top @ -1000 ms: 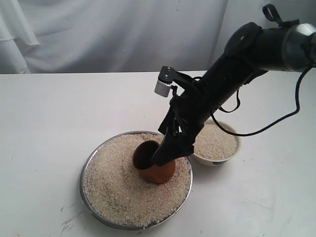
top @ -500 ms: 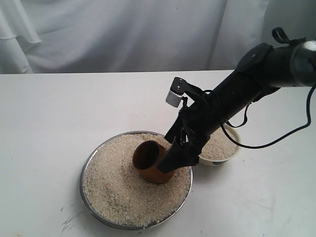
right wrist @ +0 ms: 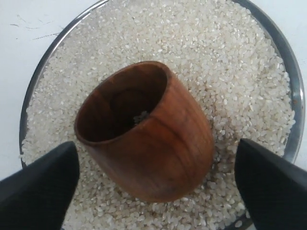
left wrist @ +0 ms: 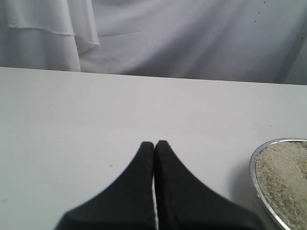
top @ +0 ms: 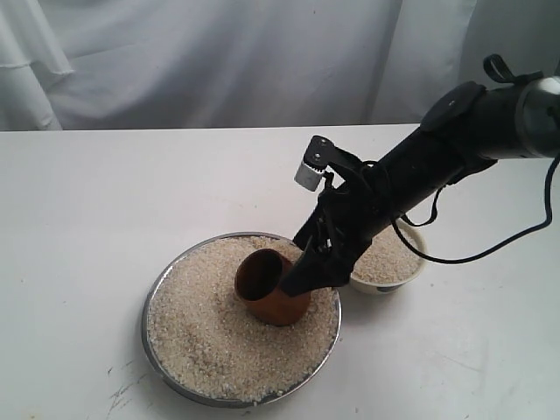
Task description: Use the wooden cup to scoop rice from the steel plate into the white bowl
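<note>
Left gripper: hanging over the counter, jaws pressed together, empty.
Steel plate: carrying a bed of rice.
Wooden cup: lying tilted in that rice, seemingly near-empty.
Right gripper: lowering over the cup, jaws spread wide, not touching; scoop probably needing a regrasp.
White bowl: sitting beside the plate, holding rice.

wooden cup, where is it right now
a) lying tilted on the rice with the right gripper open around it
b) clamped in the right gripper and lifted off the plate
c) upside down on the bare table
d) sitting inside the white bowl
a: the right wrist view shows the wooden cup tipped on the rice in the steel plate, with the right gripper spread wide to either side of it, not closed on it.
</note>
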You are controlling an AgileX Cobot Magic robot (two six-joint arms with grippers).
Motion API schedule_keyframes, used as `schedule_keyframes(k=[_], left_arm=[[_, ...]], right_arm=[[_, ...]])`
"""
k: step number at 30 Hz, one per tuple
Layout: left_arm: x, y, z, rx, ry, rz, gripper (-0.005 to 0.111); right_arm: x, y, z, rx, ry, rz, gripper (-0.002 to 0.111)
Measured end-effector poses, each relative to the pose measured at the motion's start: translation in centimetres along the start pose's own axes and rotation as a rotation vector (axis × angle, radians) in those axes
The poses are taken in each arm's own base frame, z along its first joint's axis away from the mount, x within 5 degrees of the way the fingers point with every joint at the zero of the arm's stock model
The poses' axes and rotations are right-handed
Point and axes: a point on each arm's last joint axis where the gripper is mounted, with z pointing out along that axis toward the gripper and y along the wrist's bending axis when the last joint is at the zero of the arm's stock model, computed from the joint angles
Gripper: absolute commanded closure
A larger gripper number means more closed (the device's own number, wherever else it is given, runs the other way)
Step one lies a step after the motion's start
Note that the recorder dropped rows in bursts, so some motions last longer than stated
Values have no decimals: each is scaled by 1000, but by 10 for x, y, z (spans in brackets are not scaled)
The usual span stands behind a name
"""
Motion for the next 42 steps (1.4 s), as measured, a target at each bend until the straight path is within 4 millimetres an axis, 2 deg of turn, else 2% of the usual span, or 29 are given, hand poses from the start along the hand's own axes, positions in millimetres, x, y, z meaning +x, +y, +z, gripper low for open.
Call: schedule_keyframes(k=[3, 6, 14, 24, 27, 33, 42], left_arm=[[0, 0, 0, 0, 0, 0, 107], [0, 0, 0, 0, 0, 0, 107], [0, 0, 0, 0, 0, 0, 107], [0, 0, 0, 0, 0, 0, 107], [0, 0, 0, 0, 0, 0, 107], [0, 0, 0, 0, 0, 0, 107], [0, 0, 0, 0, 0, 0, 107]], right_arm=[[0, 0, 0, 4, 0, 0, 53], [0, 0, 0, 4, -1, 0, 60], [-2, 1, 2, 11, 1, -7, 64], [-19, 11, 19, 82, 4, -69, 65], [-19, 11, 18, 86, 4, -34, 60], [-19, 11, 22, 99, 11, -8, 39], [-18, 10, 43, 104, 19, 7, 37]])
